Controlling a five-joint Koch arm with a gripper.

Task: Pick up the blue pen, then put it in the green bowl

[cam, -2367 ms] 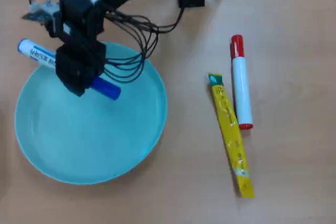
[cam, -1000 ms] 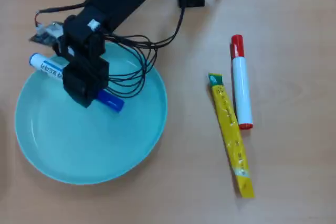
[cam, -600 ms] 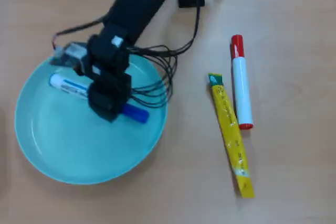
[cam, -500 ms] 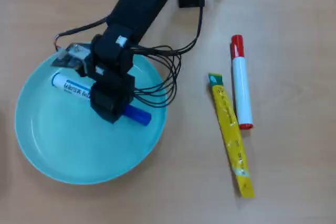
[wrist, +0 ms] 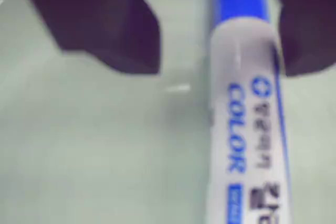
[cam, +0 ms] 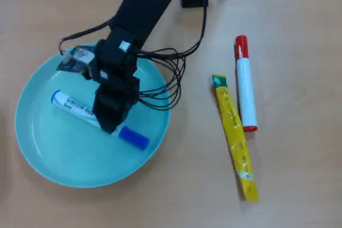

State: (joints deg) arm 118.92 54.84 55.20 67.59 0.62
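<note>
The green bowl (cam: 48,158) spreads beneath the gripper (cam: 109,124), whose 2 jaws stand apart. The blue pen (cam: 77,108) lies on the bowl floor between them, seemingly against 1 jaw in the blurred wrist view (wrist: 244,129); lifting could drag it out.

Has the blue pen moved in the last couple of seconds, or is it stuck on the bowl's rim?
Yes. In the overhead view the blue pen has shifted right and down from over the green bowl's upper-left rim to wholly inside it. The red marker hasn't moved.

Top-down overview; close wrist view downward
</note>
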